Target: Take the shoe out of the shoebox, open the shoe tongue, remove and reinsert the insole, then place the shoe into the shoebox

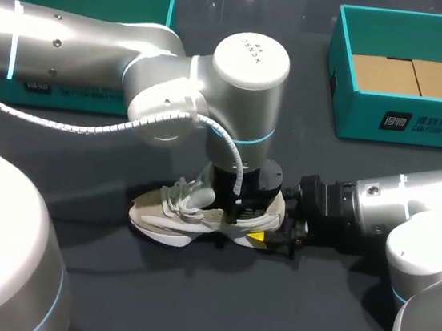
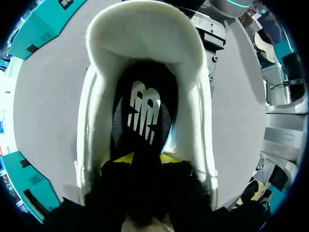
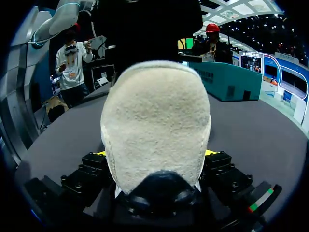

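L end effector (image 2: 146, 158) vertical inside shoe (image 1: 163, 211), grip unclear, R end effector (image 3: 155, 152) horizontal, clamping heel (image 3: 154, 116)

Robot demo stand — dark table (image 1: 186, 315), teal shoeboxes (image 1: 357, 109), two arms (image 1: 75, 42)

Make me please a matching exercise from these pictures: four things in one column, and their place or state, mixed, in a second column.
Column A
1 shoe
2 insole
3 right tool
4 box at the right

Column B
a holds brown cardboard
b black, inside the shoe
c pale, in the middle of the table
d shut on the heel

Pairs: 1c, 2b, 3d, 4a
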You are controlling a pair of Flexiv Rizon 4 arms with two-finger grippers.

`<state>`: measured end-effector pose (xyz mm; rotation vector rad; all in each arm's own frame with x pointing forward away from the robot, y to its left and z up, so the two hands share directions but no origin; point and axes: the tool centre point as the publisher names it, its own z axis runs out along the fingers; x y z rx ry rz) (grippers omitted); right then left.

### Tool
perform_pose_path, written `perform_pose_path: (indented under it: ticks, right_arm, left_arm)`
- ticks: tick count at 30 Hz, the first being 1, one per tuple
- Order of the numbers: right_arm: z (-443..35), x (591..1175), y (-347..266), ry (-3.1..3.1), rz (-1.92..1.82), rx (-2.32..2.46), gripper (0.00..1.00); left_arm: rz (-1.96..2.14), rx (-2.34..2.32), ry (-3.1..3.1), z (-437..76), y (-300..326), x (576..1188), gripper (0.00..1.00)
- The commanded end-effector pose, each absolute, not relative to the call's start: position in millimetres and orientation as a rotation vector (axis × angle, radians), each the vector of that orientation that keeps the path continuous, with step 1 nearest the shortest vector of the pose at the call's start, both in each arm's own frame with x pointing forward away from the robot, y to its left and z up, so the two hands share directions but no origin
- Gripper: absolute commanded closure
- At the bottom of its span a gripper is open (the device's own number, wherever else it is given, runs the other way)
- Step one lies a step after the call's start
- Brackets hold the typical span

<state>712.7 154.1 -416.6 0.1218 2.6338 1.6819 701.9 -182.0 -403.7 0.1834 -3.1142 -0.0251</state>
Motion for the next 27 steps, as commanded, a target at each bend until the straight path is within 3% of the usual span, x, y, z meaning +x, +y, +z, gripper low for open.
perform_pose_path:
  ticks: [1, 2, 3, 27]
  right_arm:
    - [-416.1, 713.2, 155.2, 2.639, 1.676, 0.123, 1.00]
    - [-416.1, 713.2, 155.2, 2.639, 1.676, 0.123, 1.00]
    - [-416.1, 713.2, 155.2, 2.639, 1.676, 0.123, 1.00]
    - [-416.1, 713.2, 155.2, 2.639, 1.676, 0.123, 1.00]
  left_arm:
    - [-0.040, 0.203, -3.105, -428.1, -182.2, 717.2, 0.85]
    - [-0.039, 0.209, -3.103, -428.3, -181.2, 718.0, 0.98]
    - [-0.039, 0.211, -3.102, -428.4, -180.5, 718.2, 1.00]
    - [0.368, 0.136, -2.960, -387.7, -139.6, 692.7, 1.00]
